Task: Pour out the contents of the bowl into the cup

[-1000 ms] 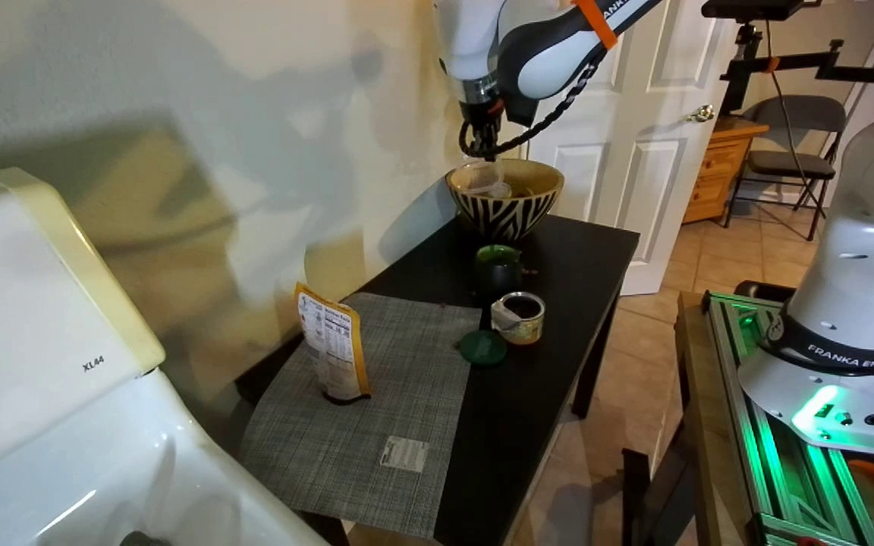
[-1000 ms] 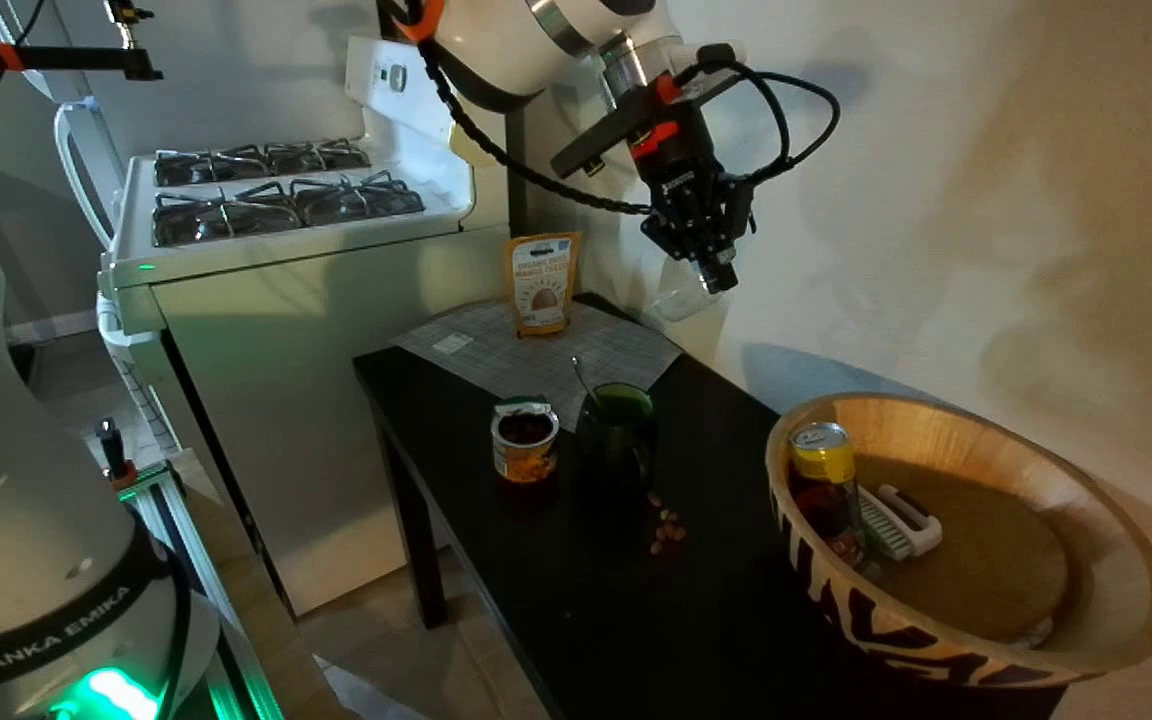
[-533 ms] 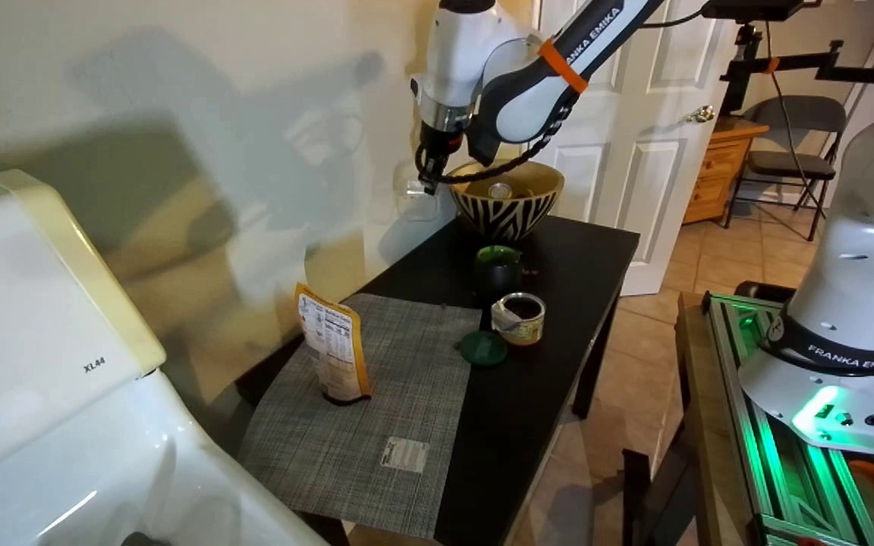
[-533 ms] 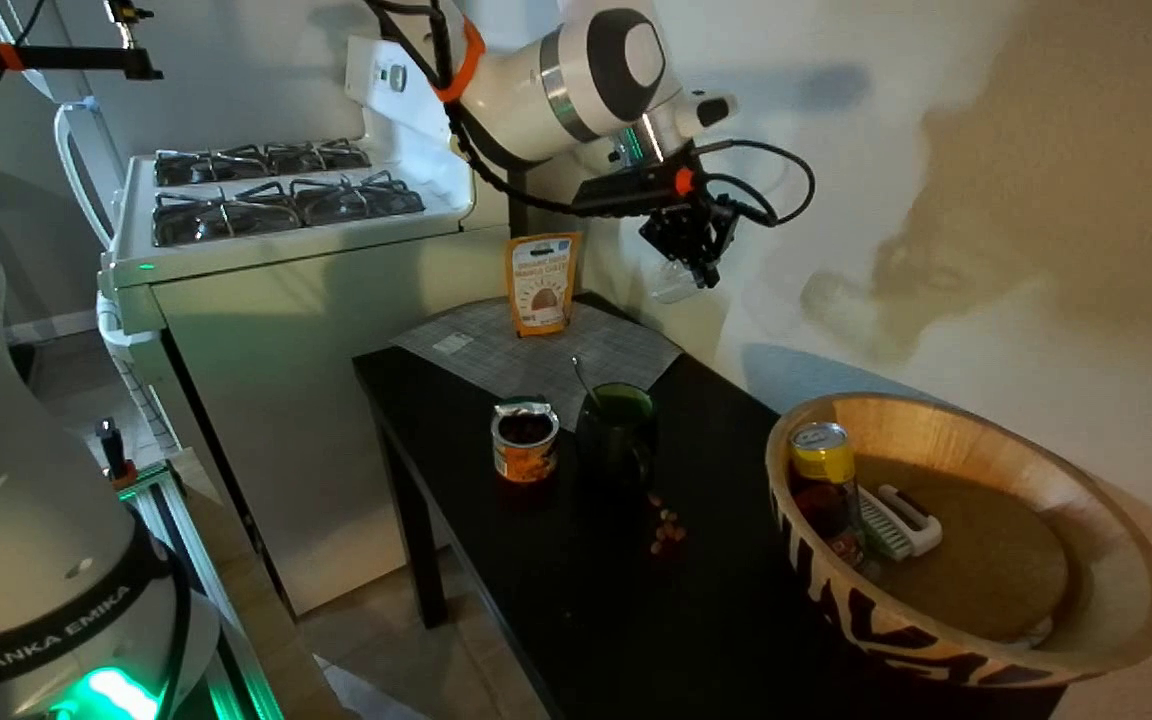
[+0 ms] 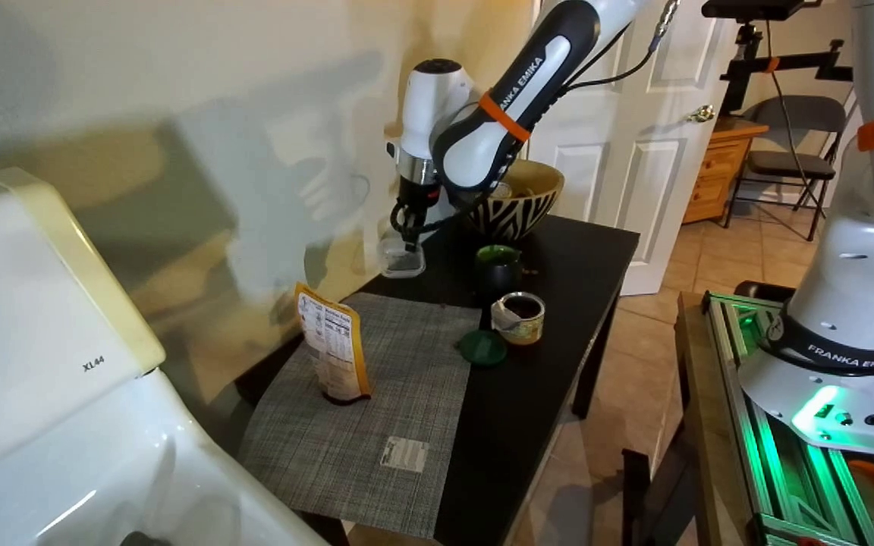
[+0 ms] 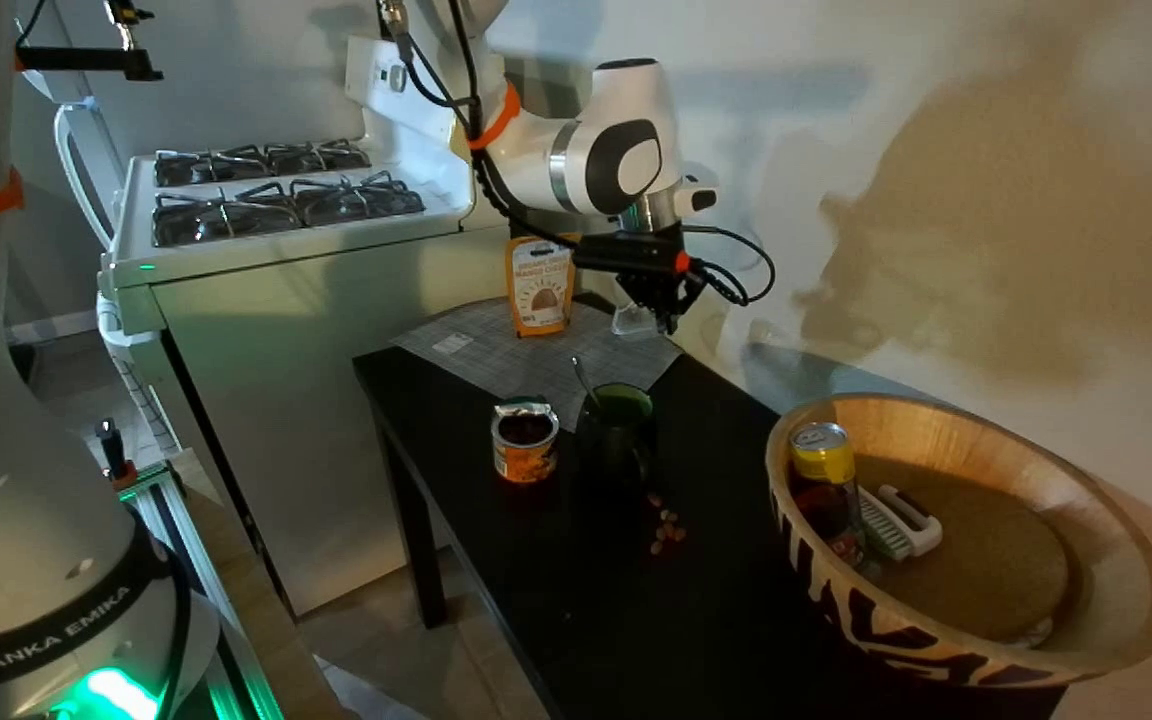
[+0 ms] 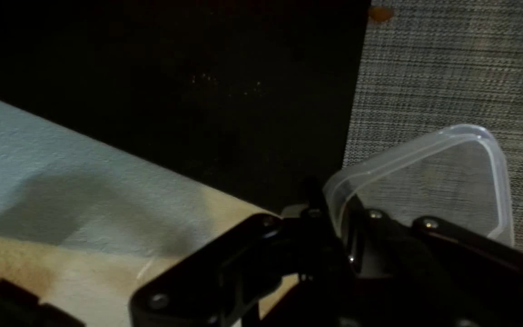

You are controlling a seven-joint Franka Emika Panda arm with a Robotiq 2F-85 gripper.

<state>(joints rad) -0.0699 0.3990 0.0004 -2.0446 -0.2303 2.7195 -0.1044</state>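
Pinching the clear bowl [image 7: 407,153] by its wall, fingers [image 7: 327,231] almost together.

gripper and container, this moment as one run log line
gripper: shut on clear plastic container | container: looks empty | green-rimmed mug: upright on black table, contents hidden | brown pieces: on table beside mug

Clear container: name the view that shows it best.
The wrist view: the clear container looks largest there, its outline plain, though the claw hides part. Both exterior views show it small and pale at the claw's tip.
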